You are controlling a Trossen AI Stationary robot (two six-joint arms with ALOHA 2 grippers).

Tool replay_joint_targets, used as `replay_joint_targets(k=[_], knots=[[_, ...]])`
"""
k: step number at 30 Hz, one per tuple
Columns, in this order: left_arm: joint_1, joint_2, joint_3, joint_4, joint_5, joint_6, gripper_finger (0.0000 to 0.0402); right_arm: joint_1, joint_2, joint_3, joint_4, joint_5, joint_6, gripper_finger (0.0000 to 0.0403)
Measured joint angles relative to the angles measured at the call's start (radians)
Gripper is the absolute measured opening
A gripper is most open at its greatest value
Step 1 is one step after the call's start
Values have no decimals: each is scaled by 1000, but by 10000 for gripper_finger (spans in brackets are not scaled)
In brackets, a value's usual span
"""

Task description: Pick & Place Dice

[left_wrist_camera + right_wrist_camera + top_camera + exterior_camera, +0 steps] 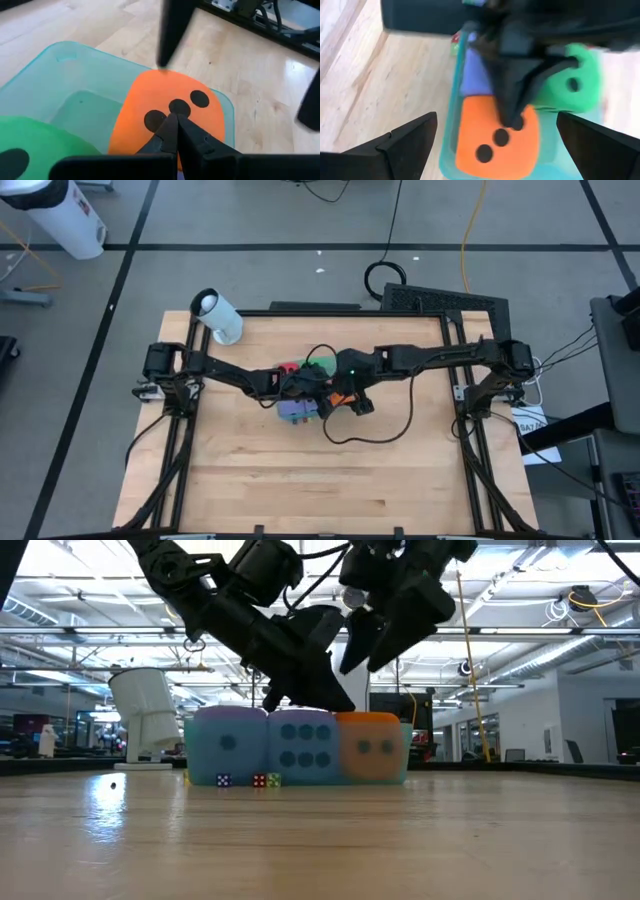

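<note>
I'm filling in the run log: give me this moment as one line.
left gripper: shut, tips on orange die | right gripper: open above it | orange, green die in teal tray

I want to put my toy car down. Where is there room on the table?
The bare wood of the table nearer its front edge, below the tangled arms, is free. The middle is crowded: both grippers hang over the teal tray with the orange die and green die.

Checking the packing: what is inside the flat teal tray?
In the flat teal tray sit the orange soft die, the green soft die and a purple-blue die. The arms cover anything else.
</note>
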Motion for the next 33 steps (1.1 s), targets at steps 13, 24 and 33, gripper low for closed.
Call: replay_joint_targets(k=[13,24,33], knots=[[-91,-147,-4,16,-55,270,4,0,-102,-20,-34,75,133,365],[-243,-656,-256,-117,-271,329,2,-47,-522,-405,289,-5,262,184],[-295,-778,-427,-203,-136,-8,2,-50,-703,-639,412,-18,388,23]])
